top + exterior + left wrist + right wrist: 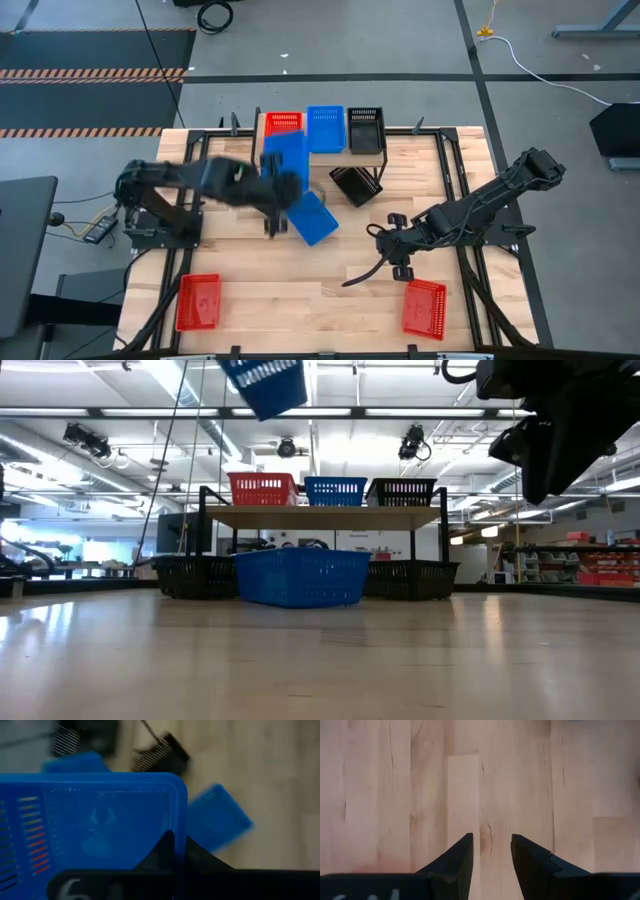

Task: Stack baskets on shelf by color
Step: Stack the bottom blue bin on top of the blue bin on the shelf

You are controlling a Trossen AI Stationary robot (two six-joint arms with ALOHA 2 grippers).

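On the shelf stand a red basket, a blue basket and a black basket in a row. My left gripper is shut on another blue basket, held high in front of the shelf; in the low view this raised basket shows at the top. A third blue basket lies on the table below it. A black basket sits askew near the shelf. My right gripper hangs open over bare table. My left gripper pinches the blue basket's side wall close to a corner, one finger inside the basket and the other outside. The basket is lifted clear of the table and hangs tilted.
Two red baskets lie near the table's front corners. The low view shows black baskets down by the shelf's legs. Bare wood lies at the table's middle and front.
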